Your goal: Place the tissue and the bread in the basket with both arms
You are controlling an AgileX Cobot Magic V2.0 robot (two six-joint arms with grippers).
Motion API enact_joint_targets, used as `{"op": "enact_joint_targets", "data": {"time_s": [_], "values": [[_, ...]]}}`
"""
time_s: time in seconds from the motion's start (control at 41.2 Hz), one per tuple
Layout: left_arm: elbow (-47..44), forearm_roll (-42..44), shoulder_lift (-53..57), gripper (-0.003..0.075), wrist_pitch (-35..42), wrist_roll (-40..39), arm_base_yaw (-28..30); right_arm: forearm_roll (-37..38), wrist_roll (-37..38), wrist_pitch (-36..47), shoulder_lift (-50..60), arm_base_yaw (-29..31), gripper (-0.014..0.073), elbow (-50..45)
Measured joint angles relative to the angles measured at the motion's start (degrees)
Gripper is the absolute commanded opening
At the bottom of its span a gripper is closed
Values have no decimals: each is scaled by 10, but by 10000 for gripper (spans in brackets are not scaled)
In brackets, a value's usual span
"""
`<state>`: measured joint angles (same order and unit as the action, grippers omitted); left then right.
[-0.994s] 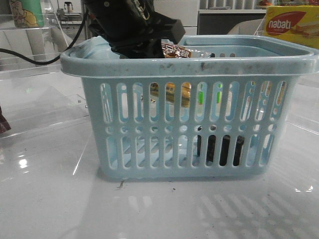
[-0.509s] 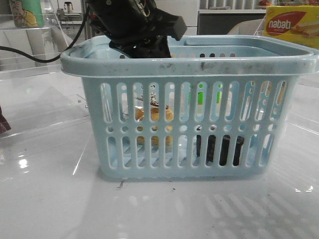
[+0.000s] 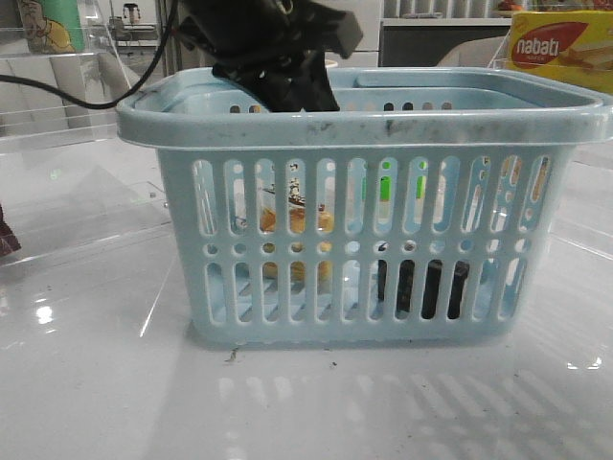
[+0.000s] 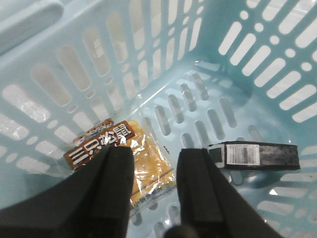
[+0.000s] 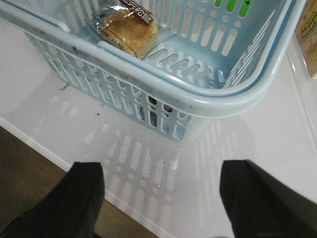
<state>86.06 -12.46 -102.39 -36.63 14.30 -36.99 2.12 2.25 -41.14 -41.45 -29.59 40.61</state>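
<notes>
The pale blue basket (image 3: 364, 129) stands mid-table. The bread (image 3: 297, 222), golden in a clear wrapper, lies on the basket floor at the left. The dark tissue (image 3: 421, 287) pack lies on the floor at the right. My left gripper (image 3: 297, 86) hangs over the basket's back left, open and empty. In the left wrist view its fingers (image 4: 119, 173) stand apart above the bread (image 4: 148, 158), with the tissue (image 4: 257, 154) to one side. My right gripper (image 5: 163, 171) is open and empty over the table outside the basket rim (image 5: 198, 101). The bread (image 5: 130, 29) shows inside.
A yellow-and-red nabati box (image 3: 560, 48) stands at the back right, past the basket. Clear acrylic shelves (image 3: 57, 86) stand at the back left. The table's front edge (image 5: 49, 148) lies under my right gripper.
Two seconds ago my left gripper held the bread above the rim. It let go, the bread fell to the basket floor, and the gripper has risen slightly.
</notes>
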Motion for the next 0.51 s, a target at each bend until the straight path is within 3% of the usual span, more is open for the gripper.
{"op": "enact_joint_targets", "data": {"time_s": [0.267, 0.509], "values": [[31, -2, 108, 317, -71, 0, 0, 0, 0, 0, 0, 0, 591, 0], [-79, -7, 260, 317, -74, 7, 0, 0, 0, 0, 0, 0, 591, 0]]}}
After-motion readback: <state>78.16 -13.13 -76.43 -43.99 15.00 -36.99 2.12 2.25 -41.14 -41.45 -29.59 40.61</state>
